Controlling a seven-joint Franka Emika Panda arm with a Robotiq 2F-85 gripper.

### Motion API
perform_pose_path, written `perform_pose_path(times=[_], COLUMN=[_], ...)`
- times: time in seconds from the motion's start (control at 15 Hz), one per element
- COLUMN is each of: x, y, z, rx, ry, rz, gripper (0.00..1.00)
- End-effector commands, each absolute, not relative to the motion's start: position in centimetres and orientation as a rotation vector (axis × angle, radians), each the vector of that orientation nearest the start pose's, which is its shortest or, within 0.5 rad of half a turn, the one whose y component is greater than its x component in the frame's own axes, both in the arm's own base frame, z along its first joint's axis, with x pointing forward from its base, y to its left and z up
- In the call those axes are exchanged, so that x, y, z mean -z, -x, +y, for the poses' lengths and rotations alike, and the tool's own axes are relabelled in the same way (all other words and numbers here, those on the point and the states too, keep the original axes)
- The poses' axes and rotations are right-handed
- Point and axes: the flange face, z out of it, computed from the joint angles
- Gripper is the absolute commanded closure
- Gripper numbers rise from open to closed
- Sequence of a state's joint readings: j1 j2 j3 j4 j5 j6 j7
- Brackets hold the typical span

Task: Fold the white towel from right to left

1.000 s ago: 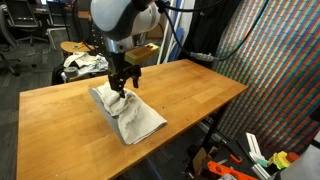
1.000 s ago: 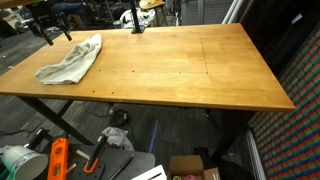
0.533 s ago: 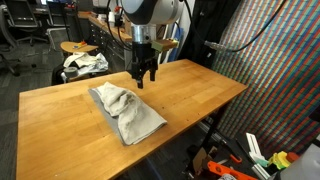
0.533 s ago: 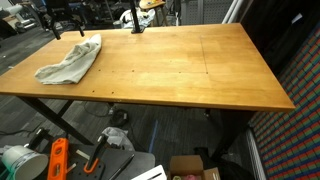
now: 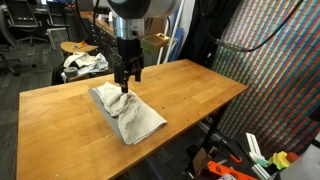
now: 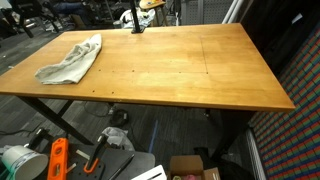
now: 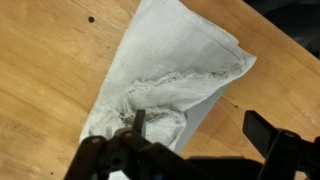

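Table (image 5: 190,95) of pale wood fills both exterior views, its top mostly bare. On a dark grey side table in front of its near edge we see an orange tool (image 6: 57,160).

On the table lies the towel (image 5: 128,112), off-white and rumpled. In an exterior view it sits toward the table's left side, with one corner reaching almost to the near edge. In an exterior view from another angle, the towel (image 6: 70,60) lies by the table's left edge, well apart from the bare right half.

From the wrist view, the towel (image 7: 170,70) shows a flat, pointed layer spread over the wood. A bunched ridge runs across it, with a crumpled lump nearest the camera.

Above that lump hangs the gripper (image 5: 126,78), pointing straight down. Its dark fingers (image 7: 138,120) stand apart with nothing clamped between them. The tips do not touch the cloth.

Beyond the table's far edge sits a bundle (image 5: 85,63) of white and dark fabric. A multicoloured patterned panel (image 5: 270,60) stands at the far right.
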State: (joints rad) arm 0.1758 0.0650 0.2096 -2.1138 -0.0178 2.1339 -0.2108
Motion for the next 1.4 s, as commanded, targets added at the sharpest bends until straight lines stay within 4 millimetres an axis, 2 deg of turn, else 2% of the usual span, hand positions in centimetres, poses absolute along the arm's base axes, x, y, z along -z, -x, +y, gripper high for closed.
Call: perform_pose_path(times=[0.0, 0.13, 0.27, 0.33, 0.8, 0.87, 1.0, 1.13, 1.33], x=[-39.6, -40.0, -39.9, -39.4, -39.5, -39.8, -39.5, -38.5, -36.6], y=[-48.2, -47.9, -48.1, -48.3, -48.2, -48.5, -49.5, -50.5, -52.1], z=[24.3, 26.3, 27.2, 27.0, 27.2, 27.3, 28.5, 30.2, 32.9], rx=[0.070, 0.154, 0.217, 0.134, 0.165, 0.189, 0.165, 0.122, 0.059], ry=[3.024, 3.023, 3.046, 3.023, 3.040, 3.076, 3.153, 3.233, 3.260], rz=[-0.990, -0.978, -0.939, -0.975, -0.947, -0.850, -0.738, -0.698, -0.704], gripper=[0.00, 0.00, 0.00, 0.00, 0.00, 0.00, 0.00, 0.00, 0.00])
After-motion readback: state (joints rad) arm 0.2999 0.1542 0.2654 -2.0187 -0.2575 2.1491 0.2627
